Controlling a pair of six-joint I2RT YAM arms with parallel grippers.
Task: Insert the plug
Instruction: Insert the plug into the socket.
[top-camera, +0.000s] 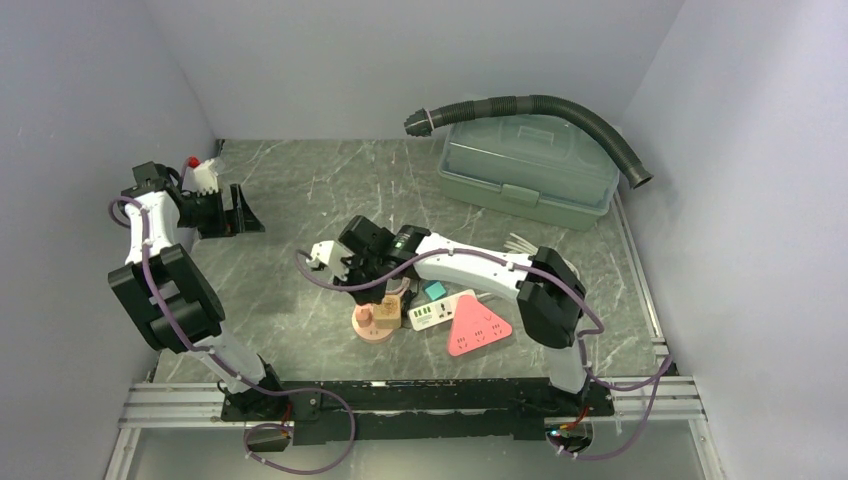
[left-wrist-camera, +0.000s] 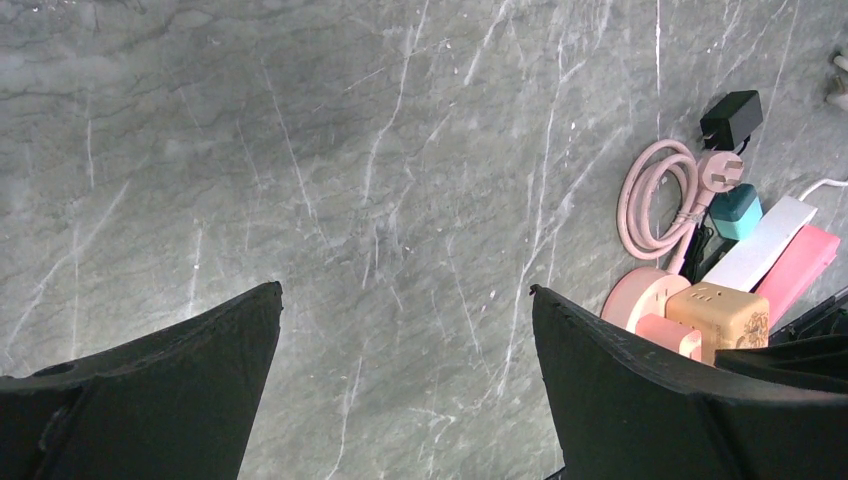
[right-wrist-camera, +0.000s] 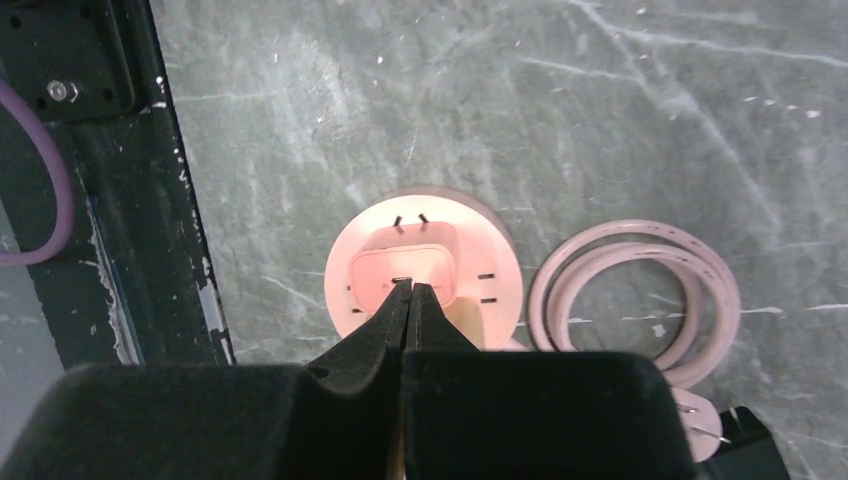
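In right wrist view only, right claw (right-wrist-camera: 408, 292) closed, empty, above pink plug (right-wrist-camera: 378, 268); left claw (left-wrist-camera: 405, 288) agape.

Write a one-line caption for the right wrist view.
Right pincer, shut, tips at the pink plug sitting on the round pink socket; coiled pink cable alongside.

Grey-green lidded plastic box (top-camera: 530, 160) at the far right, black corrugated hose (top-camera: 530, 101) draped across its lid, grey marbled tabletop (top-camera: 300, 190) beneath
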